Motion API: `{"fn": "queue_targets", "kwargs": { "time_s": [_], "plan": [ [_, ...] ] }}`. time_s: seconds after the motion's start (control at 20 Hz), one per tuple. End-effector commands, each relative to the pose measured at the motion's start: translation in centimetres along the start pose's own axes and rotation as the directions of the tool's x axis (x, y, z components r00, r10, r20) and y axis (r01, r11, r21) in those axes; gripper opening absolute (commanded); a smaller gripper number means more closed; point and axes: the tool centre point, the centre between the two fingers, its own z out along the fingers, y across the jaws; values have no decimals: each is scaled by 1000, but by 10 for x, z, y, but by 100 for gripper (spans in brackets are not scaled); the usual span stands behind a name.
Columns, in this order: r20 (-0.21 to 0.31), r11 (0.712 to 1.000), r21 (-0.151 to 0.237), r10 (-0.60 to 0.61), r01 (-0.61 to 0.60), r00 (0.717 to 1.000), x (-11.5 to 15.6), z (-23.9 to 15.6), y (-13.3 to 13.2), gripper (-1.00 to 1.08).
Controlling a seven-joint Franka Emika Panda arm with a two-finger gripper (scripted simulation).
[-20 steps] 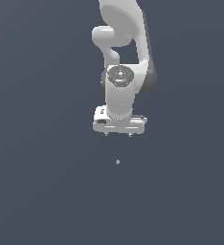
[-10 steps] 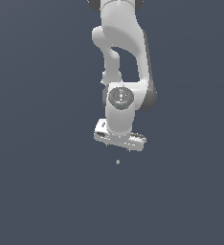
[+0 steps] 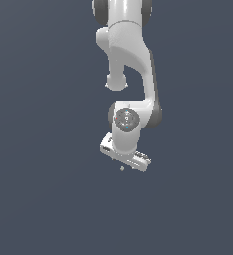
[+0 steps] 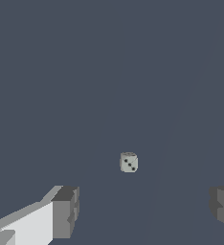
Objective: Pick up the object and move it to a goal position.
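The die-like object (image 4: 128, 162), no long axis, lies apart from the gripper (image 4: 142, 210), fingers spread wide.

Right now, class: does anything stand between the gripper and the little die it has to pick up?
Nothing visible does. The die lies alone on the bare dark floor, with the open gripper apart from it and no other thing between.

The arm (image 3: 126, 55) is glossy white, built of rounded, tube-like links with dark grey bands at the joints. A round grey cap with small coloured dots sits on the wrist joint (image 3: 126, 119). The gripper (image 3: 124, 162) has a flat white body; in the wrist view its fingers (image 4: 65, 211) are blocky, dark grey pads on white mounts.
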Motion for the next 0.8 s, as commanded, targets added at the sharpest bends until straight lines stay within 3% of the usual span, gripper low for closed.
{"fn": "queue_targets", "kwargs": {
  "time_s": [0.0, 0.45, 0.75],
  "plan": [
    [-3, 1000, -1, 25, -25, 1000, 3, 5, -2, 100],
    [-4, 999, -2, 37, -37, 999, 5, 12, -3, 100],
    [-4, 999, -1, 40, -40, 999, 5, 39, -2, 100]
  ]
}}
